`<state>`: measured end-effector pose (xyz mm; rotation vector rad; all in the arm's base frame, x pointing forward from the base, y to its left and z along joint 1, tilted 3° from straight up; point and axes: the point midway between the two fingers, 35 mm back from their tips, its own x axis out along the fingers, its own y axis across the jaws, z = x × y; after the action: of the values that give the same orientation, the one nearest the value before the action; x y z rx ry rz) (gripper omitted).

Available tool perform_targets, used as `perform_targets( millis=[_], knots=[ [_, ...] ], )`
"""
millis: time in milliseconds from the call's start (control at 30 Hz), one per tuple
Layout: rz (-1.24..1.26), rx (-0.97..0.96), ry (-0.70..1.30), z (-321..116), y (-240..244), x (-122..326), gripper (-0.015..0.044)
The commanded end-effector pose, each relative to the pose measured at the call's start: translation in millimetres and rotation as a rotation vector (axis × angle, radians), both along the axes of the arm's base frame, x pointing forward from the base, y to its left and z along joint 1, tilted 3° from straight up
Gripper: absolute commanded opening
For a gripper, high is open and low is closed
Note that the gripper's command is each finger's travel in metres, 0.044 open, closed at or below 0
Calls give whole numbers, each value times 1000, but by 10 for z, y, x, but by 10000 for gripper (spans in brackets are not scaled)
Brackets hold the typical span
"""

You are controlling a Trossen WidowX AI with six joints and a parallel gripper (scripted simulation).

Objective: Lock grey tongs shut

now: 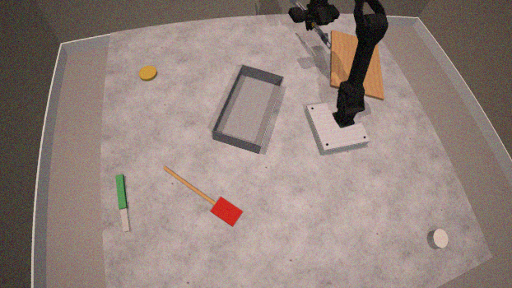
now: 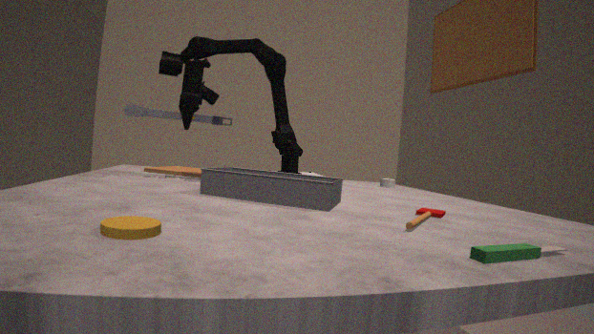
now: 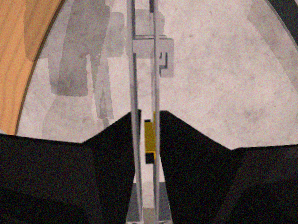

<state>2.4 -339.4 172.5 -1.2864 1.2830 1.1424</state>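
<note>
My gripper [image 1: 311, 25] [image 2: 185, 124] [image 3: 149, 118] is shut on the grey tongs [image 1: 323, 38] [image 2: 153, 114] [image 3: 145, 43] near their middle. It holds them high in the air, roughly level. The two arms are squeezed close together and run almost parallel. The tongs hang over the table just left of the wooden board [image 1: 343, 49] [image 2: 174, 170] [image 3: 23, 23], near its far corner. The grey roasting tin [image 1: 236, 141] [image 2: 272, 191] stands empty in the middle of the table.
The arm's white base plate [image 1: 329, 132] lies near the tin and the board. A yellow disc [image 1: 147, 72] [image 2: 130, 227], a red spatula [image 1: 226, 211] [image 2: 430, 213], a green-handled knife [image 1: 120, 191] [image 2: 505, 252] and a white cylinder [image 1: 439, 238] [image 2: 388, 182] lie far off.
</note>
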Motion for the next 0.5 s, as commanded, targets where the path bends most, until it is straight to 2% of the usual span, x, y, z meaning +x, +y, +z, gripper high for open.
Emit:
perform_targets(
  millis=[0, 467],
  knots=[
    [-80, -14, -8, 4, -10, -241, -150],
    [-319, -41, -11, -14, 98, -1039, -150]
  ],
)
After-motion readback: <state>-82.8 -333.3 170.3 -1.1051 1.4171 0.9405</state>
